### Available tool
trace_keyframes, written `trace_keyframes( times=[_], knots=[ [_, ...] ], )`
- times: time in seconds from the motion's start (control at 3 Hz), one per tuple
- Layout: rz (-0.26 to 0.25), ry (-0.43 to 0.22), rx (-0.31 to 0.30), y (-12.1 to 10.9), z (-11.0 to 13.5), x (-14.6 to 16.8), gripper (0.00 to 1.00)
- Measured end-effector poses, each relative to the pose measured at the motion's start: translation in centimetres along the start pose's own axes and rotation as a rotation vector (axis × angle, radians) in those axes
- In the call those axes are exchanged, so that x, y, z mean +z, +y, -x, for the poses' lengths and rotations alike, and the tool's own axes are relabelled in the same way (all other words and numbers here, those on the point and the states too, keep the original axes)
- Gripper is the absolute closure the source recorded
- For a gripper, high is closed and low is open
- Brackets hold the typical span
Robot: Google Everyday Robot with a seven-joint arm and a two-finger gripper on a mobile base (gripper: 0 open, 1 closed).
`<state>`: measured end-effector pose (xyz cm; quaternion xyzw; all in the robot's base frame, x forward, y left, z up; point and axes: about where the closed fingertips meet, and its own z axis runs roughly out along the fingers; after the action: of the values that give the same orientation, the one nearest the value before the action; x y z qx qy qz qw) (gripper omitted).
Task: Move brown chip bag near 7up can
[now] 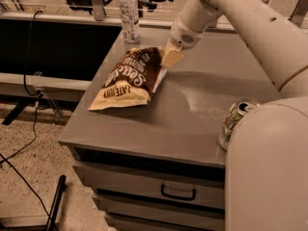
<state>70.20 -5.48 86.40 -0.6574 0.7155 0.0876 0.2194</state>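
Note:
The brown chip bag (127, 78) lies flat on the grey cabinet top (192, 124), at its left side, with white lettering and tan-yellow ends. The 7up can (235, 121) stands upright at the right side near the front edge, partly hidden by my arm's bulk. My gripper (166, 64) reaches down from the upper right. It sits at the bag's far right corner and looks to touch the bag's edge.
A clear plastic water bottle (129, 13) stands at the back left of the cabinet top. My arm (250, 28) crosses the back right. The cabinet has a drawer with a handle (178, 194). Cables (29, 143) lie on the floor to the left.

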Motion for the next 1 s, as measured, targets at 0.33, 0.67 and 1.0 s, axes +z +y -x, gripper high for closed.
trace_keyframes(
  times=[0.33, 0.67, 1.0],
  knots=[
    [0.013, 0.047, -0.037, 0.3, -0.5, -1.5, 1.00],
    [0.026, 0.026, -0.011, 0.1, -2.3, -3.4, 1.00],
    [0.023, -0.021, 0.031, 0.1, -4.1, -5.7, 1.00]
  ],
)
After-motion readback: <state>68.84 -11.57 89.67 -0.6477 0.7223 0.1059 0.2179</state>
